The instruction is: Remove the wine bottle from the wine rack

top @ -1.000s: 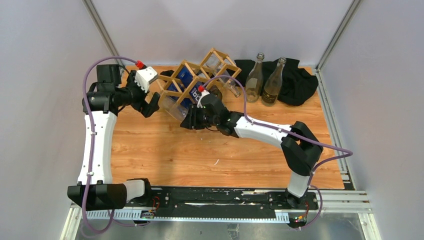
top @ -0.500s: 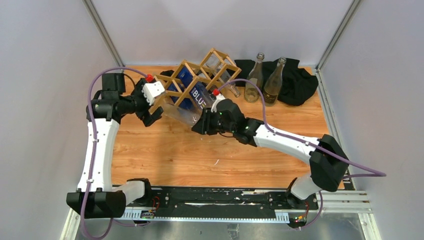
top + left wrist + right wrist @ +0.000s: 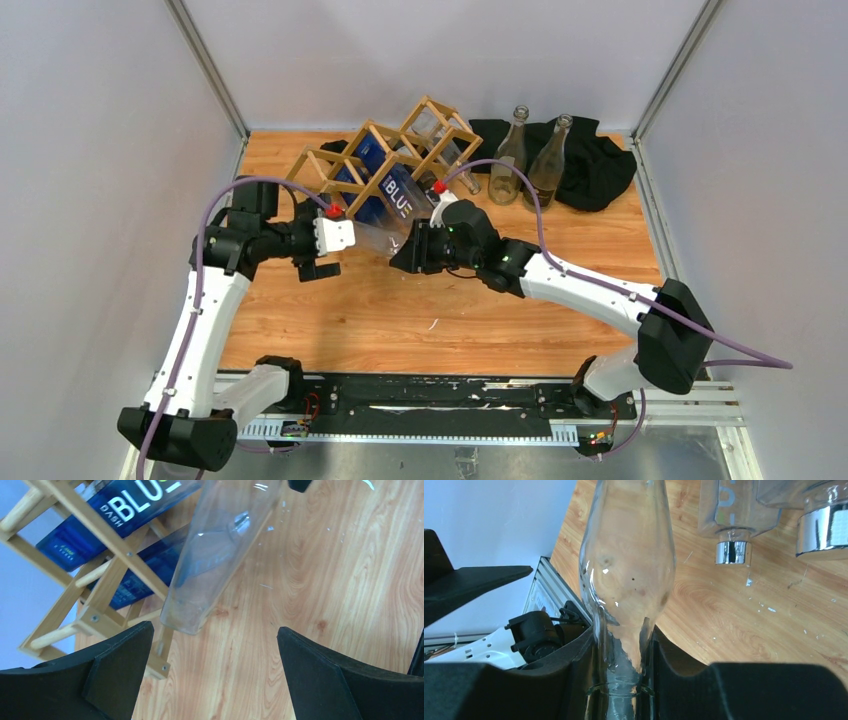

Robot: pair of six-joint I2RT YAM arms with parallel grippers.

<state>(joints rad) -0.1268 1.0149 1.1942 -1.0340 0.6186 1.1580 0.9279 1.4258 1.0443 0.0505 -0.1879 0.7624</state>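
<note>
While my right gripper (image 3: 621, 655) is pressed together on the neck of the clear glass wine bottle (image 3: 626, 565), that bottle lies tilted, its neck towards me and its base towards the light natural-wood lattice wine rack (image 3: 420, 140). From the left wrist view the base sits just beside the rack's lower front sticks. I cannot tell whether it is wholly free of its cell.

My left gripper (image 3: 214, 630) is spread wide and holds nothing. Its two black fingers (image 3: 120, 670) stand either side of the bottle's base without touching it.

The rack stands at the back of the wooden table (image 3: 400, 320), tipped so that its diamond cells face the near right. A blue-labelled clear bottle (image 3: 395, 195) with white lettering lies in one cell. The right wrist view shows two silver-capped necks (image 3: 734, 552) pointing outwards, just beside the held bottle.

To the right of the rack, two empty glass bottles (image 3: 510, 150) stand upright by a crumpled black cloth (image 3: 600, 165), well apart from both grippers.
</note>
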